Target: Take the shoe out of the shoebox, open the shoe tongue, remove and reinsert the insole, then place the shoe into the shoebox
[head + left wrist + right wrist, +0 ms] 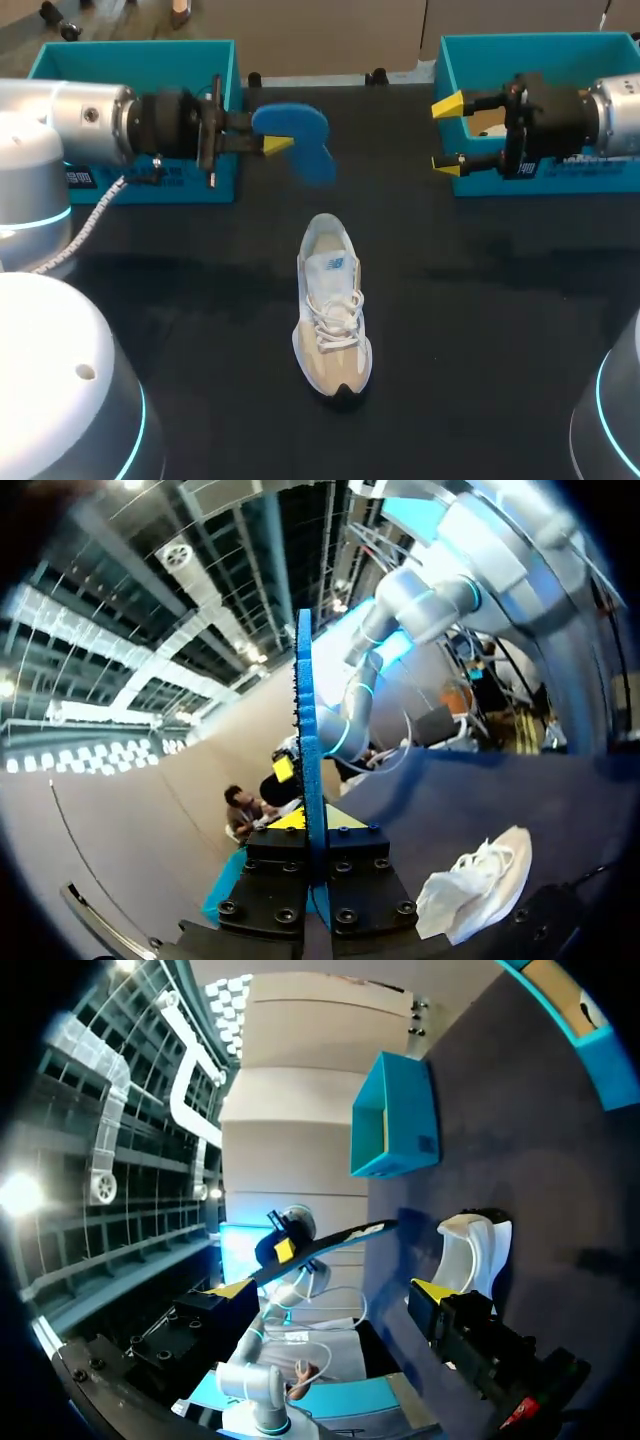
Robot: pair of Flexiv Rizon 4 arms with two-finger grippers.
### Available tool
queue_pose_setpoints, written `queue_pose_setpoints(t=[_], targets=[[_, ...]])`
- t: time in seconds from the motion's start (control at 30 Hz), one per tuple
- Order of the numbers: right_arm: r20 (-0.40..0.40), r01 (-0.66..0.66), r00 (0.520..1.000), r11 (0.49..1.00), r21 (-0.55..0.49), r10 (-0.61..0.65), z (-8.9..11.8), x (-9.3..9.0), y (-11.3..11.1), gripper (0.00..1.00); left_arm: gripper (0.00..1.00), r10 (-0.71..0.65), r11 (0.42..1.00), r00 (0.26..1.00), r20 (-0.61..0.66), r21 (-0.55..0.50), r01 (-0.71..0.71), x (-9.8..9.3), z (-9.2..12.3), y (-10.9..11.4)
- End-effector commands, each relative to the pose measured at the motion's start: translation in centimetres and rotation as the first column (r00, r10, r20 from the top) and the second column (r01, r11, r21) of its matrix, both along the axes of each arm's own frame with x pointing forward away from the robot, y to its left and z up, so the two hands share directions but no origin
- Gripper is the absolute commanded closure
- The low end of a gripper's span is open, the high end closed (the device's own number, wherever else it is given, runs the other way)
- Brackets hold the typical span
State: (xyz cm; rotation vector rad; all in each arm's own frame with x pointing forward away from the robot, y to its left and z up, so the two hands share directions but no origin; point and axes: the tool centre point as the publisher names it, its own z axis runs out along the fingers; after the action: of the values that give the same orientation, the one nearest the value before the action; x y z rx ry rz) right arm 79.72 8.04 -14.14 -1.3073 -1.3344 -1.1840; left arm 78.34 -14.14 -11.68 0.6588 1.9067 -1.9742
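A white and beige shoe (333,310) lies on the black table, toe toward me, between the two arms. Above the table behind it, my left gripper (265,142) is shut on one end of a blue insole (292,125). In the left wrist view the insole (307,740) stands edge-on between the fingers of the left gripper (312,820), with the shoe (475,880) off to one side below. My right gripper (447,135) hangs open and empty in front of the right box. In its own view the right gripper (330,1290) faces the insole (335,1242) and the shoe (475,1250).
Two teal boxes stand open at the back: one at the left (135,60) behind my left arm, one at the right (540,50) behind my right gripper. The left box (390,1115) also shows in the right wrist view.
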Motion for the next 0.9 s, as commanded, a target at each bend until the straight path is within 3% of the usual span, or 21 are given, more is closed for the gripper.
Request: queue_pose_setpoints(t=[0.03,0.6,0.7,0.73,0.8,0.83,0.9], targets=[[-0.002,-0.001,1.0,1.0,-0.006,0.001,0.1,0.0,0.0,0.0,1.0,-0.044,0.999,0.953,-0.299,-0.017,0.041,0.3,0.5,0.2],[-0.002,-0.001,1.0,1.0,-0.006,0.001,0.1,0.0,0.0,0.0,1.0,-0.044,0.999,0.953,-0.299,-0.017,0.041,0.3,0.5,0.2],[-0.002,-0.001,1.0,1.0,-0.006,0.001,0.1,0.0,0.0,0.0,1.0,-0.04,0.999,0.878,-0.477,0.0,0.046,0.4,0.9,-0.9],[-0.002,-0.001,1.0,1.0,-0.006,0.001,0.1,0.0,0.0,0.0,1.0,-0.002,0.997,0.843,-0.538,0.062,0.041,0.5,1.0,-1.2],[-0.002,-0.001,1.0,1.0,-0.006,0.001,0.1,0.0,0.0,0.0,1.0,0.053,0.989,0.744,-0.666,0.135,0.051,0.5,0.9,-1.7],[-0.002,-0.001,1.0,1.0,-0.006,0.001,0.1,0.0,0.0,0.0,1.0,0.125,0.972,0.677,-0.725,0.228,0.064,0.5,0.7,-1.9],[-0.002,-0.001,1.0,1.0,-0.006,0.001,0.1,0.0,0.0,0.0,1.0,0.155,0.964,0.56,-0.814,0.249,0.097,0.2,1.0,-1.9]])
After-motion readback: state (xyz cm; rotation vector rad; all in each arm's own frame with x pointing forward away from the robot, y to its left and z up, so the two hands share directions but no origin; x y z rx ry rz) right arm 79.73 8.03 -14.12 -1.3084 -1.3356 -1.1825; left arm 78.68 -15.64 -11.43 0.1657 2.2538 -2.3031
